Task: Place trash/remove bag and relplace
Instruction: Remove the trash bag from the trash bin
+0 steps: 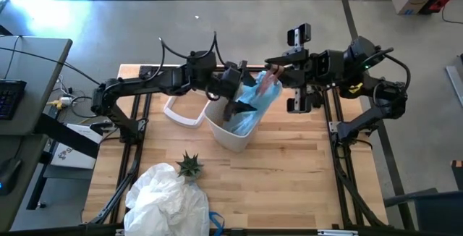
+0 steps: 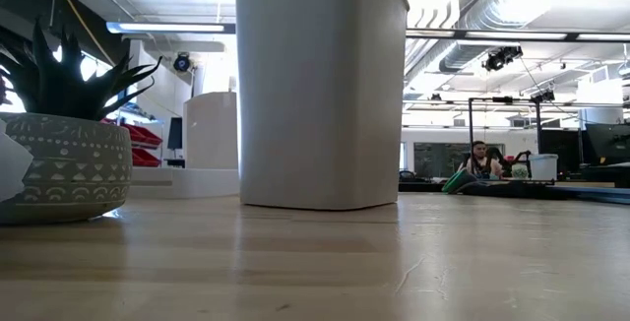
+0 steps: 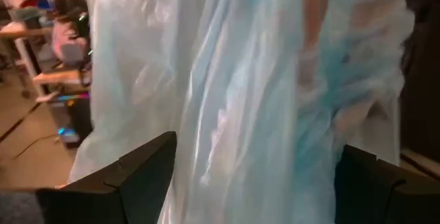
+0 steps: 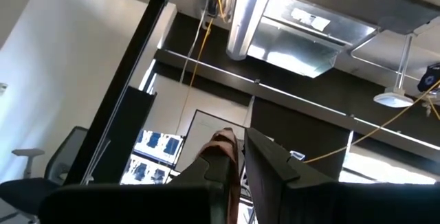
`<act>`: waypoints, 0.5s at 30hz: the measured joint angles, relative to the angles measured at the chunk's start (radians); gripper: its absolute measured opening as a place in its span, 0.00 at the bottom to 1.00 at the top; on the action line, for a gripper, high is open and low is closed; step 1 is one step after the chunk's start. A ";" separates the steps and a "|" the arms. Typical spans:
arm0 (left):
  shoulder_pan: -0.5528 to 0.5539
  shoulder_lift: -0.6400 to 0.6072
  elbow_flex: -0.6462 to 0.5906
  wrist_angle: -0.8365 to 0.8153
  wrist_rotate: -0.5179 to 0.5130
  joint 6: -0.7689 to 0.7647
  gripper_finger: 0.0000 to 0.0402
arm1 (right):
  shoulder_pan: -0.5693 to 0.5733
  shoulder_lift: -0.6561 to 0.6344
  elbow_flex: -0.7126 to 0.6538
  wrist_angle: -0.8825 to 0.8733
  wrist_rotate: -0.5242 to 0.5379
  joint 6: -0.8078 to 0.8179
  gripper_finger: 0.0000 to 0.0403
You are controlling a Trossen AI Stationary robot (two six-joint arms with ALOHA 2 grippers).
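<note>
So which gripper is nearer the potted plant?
Left. The left gripper is open over the white bin, up-table from the plant; the right gripper is shut, farther off, pinching the bag.

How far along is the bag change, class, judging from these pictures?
Done: the blue bag is partly lifted out of the white bin. In hand: the right gripper is shut on its top; the left gripper is open around it. Left: pulling it clear and fitting a replacement.

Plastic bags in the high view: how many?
2. A light-blue bag is at the white bin between both grippers; a white bag is heaped at the table's near edge beside the plant. Others may be hidden.
</note>
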 joint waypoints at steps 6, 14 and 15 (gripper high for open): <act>-0.002 0.001 0.000 -0.035 -0.058 0.025 0.46 | 0.000 0.001 0.000 0.000 0.000 0.000 0.05; 0.014 0.001 0.000 -0.041 -0.074 0.066 0.01 | 0.000 0.002 0.000 0.009 0.001 0.017 0.05; 0.014 0.001 0.000 -0.048 -0.081 0.067 0.01 | 0.000 0.002 0.000 0.016 0.001 0.020 0.05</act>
